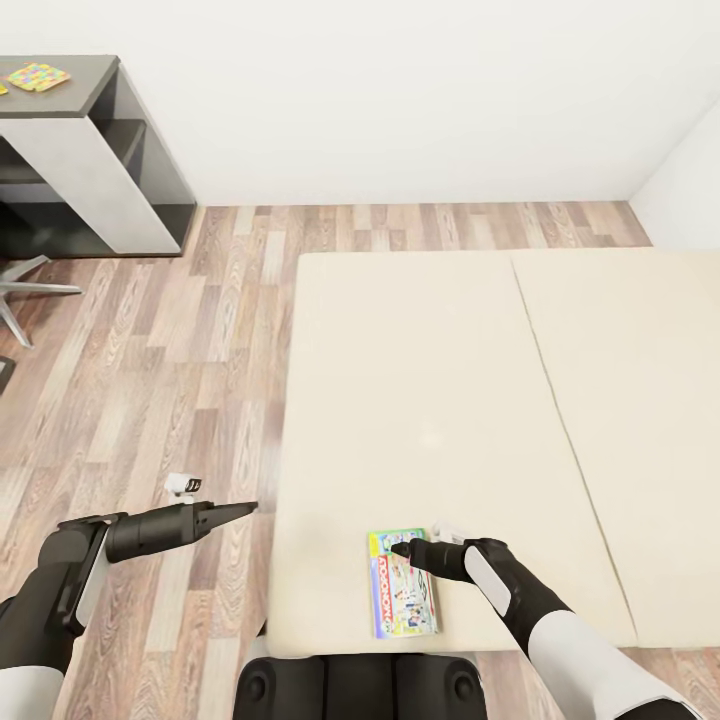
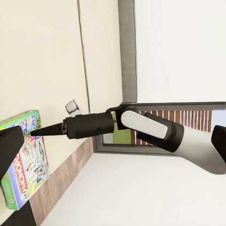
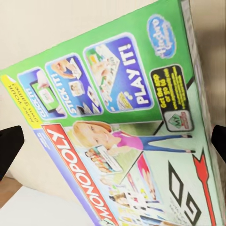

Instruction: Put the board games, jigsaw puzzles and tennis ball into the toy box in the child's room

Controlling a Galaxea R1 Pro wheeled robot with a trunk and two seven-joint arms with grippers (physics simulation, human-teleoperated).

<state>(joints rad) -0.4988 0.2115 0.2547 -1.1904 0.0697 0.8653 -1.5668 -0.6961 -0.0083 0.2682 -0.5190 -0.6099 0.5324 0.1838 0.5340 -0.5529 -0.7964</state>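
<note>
While the right gripper [image 1: 400, 547] hovers, jaws spread, over the Monopoly box [image 1: 403, 584] on the bed [image 1: 420, 400], it must descend and clamp; I cannot tell the left gripper's [image 1: 245, 509] jaws.

Black tapered forearms with white panels, white upper sleeves, black base

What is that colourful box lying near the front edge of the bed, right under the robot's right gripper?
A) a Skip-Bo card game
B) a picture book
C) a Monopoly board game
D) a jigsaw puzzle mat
C: the box carries a red banner lettered "MONOPOLY", read plainly in the right wrist view, and it lies flat on the beige bed beneath the right gripper.
</note>
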